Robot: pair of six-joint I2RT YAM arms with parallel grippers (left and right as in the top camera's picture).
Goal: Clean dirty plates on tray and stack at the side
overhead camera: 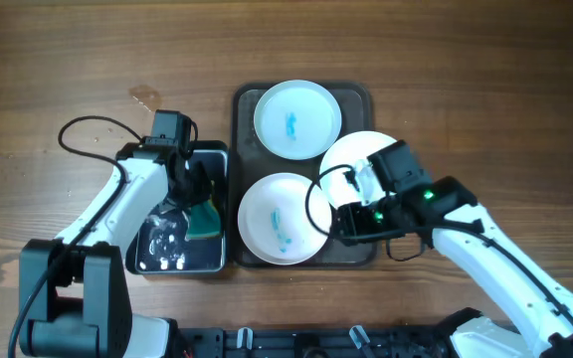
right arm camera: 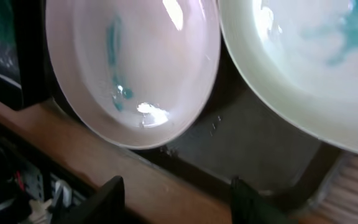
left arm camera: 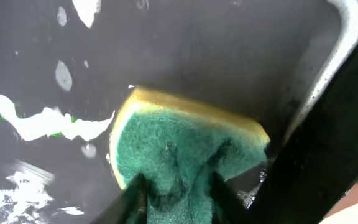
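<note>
Three white plates lie on the dark tray. The far plate and the near plate carry blue smears. The third plate sits at the tray's right edge, partly under my right arm. My left gripper is in the small black basin, shut on a green and yellow sponge. The left wrist view shows the fingers pinching the sponge. My right gripper is open and empty by the near plate; its fingers hover over the tray, just right of the smeared plate.
The basin holds white foam on its wet floor. A second plate with a pale blue smear fills the upper right of the right wrist view. Bare wooden table lies to the right of the tray.
</note>
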